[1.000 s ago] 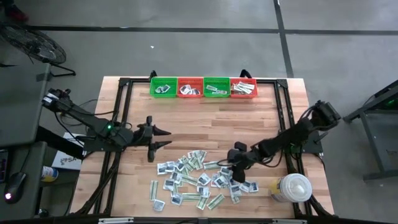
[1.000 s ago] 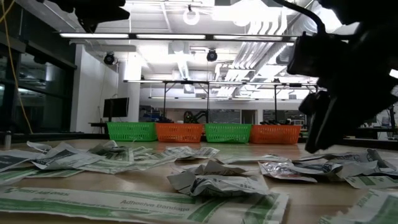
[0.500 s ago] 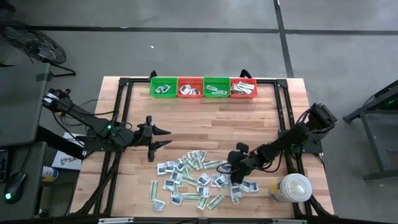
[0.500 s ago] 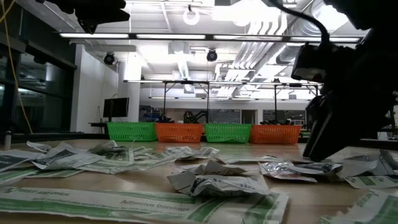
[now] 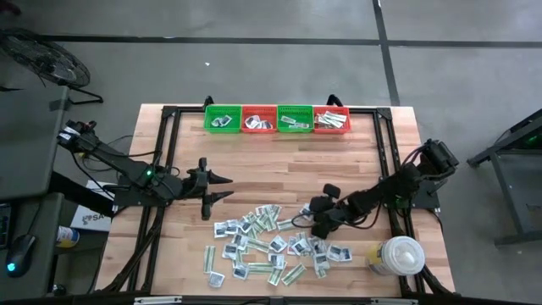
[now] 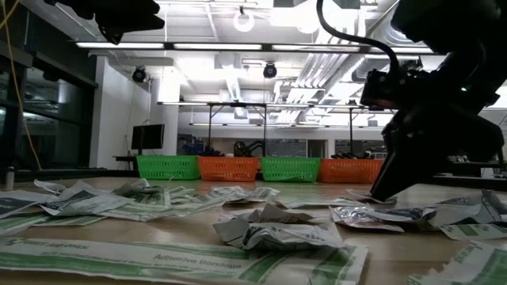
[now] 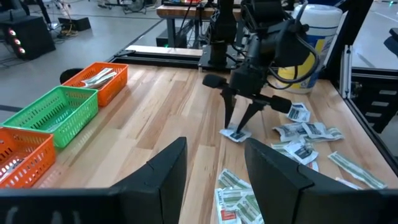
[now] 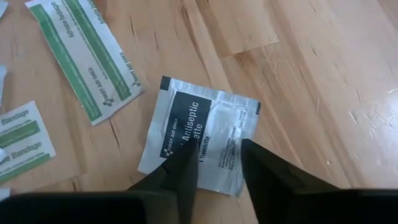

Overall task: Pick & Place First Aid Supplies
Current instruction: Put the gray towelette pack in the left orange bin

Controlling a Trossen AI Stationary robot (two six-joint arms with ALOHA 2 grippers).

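Many small first aid supplies (image 5: 267,246), white packets and pale-green strips, lie scattered flat on the near half of the wooden table. At the pile's far right edge lies a white antiseptic packet (image 8: 205,124), also seen in the left wrist view (image 7: 236,134). My right gripper (image 8: 217,163) slants down onto it, open, a fingertip on either half of the packet. My left gripper (image 5: 225,188) hangs open above bare wood, left of the pile. My right gripper comes at the antiseptic packet from above, slanting in from the table's right. Its two fingertips (image 7: 227,124) stand apart over the packet's near half (image 8: 214,158). The packet lies flat on the wood. I cannot tell whether the tips touch it.
Four baskets stand in a row at the far edge: green (image 5: 223,119), red (image 5: 259,119), green (image 5: 295,119), red (image 5: 331,119), each with a few packets. A big white lidded container (image 5: 398,256) stands at the near right corner. Bare wood lies between pile and baskets.
My right gripper has tipped more steeply downward and sunk toward the table. Its fingertips have swung from over the pile's right part toward the far edge, down onto the antiseptic packet. That packet has moved toward the far edge too; the others lie as before.
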